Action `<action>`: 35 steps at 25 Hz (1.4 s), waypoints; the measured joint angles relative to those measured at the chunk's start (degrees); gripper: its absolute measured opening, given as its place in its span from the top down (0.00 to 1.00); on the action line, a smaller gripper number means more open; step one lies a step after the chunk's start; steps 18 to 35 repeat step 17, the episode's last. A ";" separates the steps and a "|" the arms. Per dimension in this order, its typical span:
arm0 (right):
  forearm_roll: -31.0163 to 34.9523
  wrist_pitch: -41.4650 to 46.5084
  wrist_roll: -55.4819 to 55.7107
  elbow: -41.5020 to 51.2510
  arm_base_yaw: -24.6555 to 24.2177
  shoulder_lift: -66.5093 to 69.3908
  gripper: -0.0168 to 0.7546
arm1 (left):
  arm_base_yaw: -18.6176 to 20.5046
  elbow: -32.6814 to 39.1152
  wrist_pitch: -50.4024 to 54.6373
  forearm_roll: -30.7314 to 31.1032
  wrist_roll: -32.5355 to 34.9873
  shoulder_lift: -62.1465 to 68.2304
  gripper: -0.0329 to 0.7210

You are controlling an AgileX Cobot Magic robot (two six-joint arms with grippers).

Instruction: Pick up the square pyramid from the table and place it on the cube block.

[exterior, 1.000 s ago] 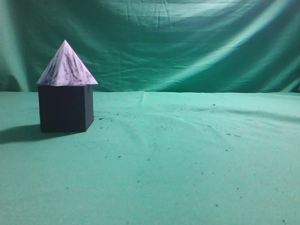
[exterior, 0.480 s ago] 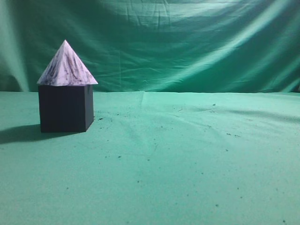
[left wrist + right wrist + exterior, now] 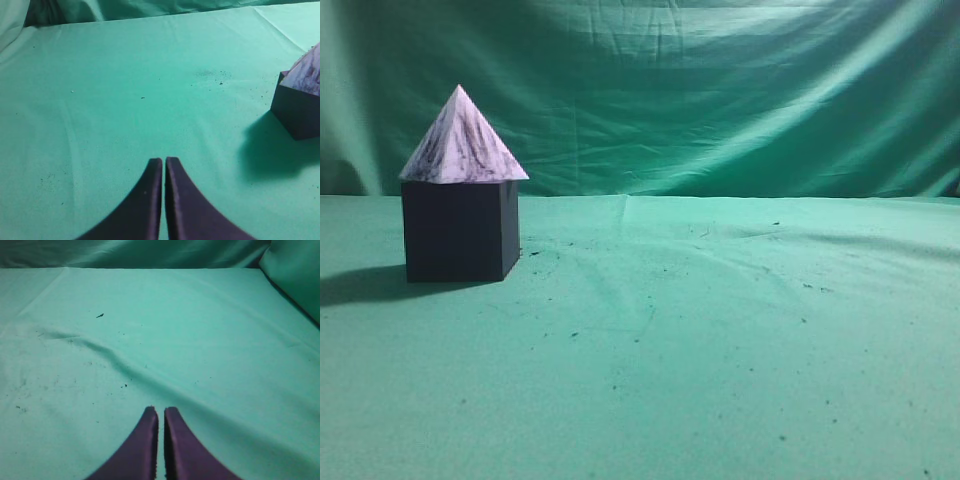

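Note:
The square pyramid (image 3: 462, 142), white with dark streaks, sits upright on top of the dark cube block (image 3: 458, 232) at the left of the green table (image 3: 720, 340). In the left wrist view the cube block (image 3: 297, 107) and a corner of the pyramid (image 3: 311, 70) show at the right edge. My left gripper (image 3: 164, 161) is shut and empty, low over the cloth, well left of the cube. My right gripper (image 3: 160, 411) is shut and empty over bare cloth. Neither gripper shows in the exterior view.
A wrinkled green backdrop (image 3: 720, 90) hangs behind the table. The cloth has folds and dark specks (image 3: 100, 315). The cube casts a shadow to its left (image 3: 360, 285).

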 joint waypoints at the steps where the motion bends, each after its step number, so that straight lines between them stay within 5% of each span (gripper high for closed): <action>1: 0.00 0.00 0.00 0.00 0.00 0.00 0.98 | 0.00 0.00 0.00 0.00 0.00 0.00 0.96; 35: 0.00 -0.23 0.00 0.00 0.00 0.00 0.98 | 0.00 0.00 0.00 0.00 0.00 0.00 0.96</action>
